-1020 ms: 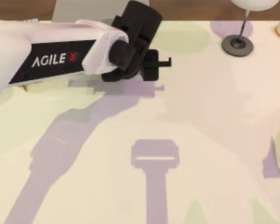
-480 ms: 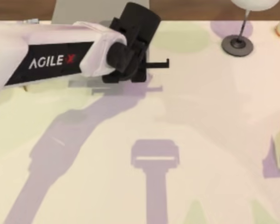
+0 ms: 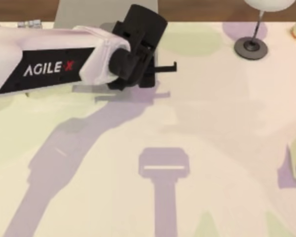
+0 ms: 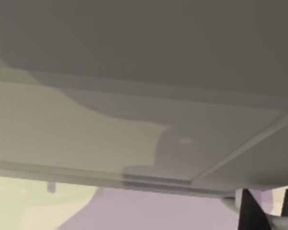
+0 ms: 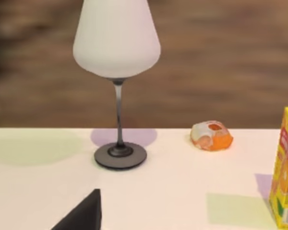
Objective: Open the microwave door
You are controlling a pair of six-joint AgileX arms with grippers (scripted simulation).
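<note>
Microwave point(image 3: 106, 10) at table's 11 o'clock edge; only left wrist view shows microwave door point(image 4: 134, 120) close up. My left gripper point(image 3: 160, 69) reaches sideways by it, fingers' state unclear. Right wrist and top views show wine glass point(image 5: 116, 72).

A white wine glass point(image 5: 116, 43) stands near an orange-and-white packet point(image 5: 210, 135) and a juice carton point(image 5: 287, 167).
</note>
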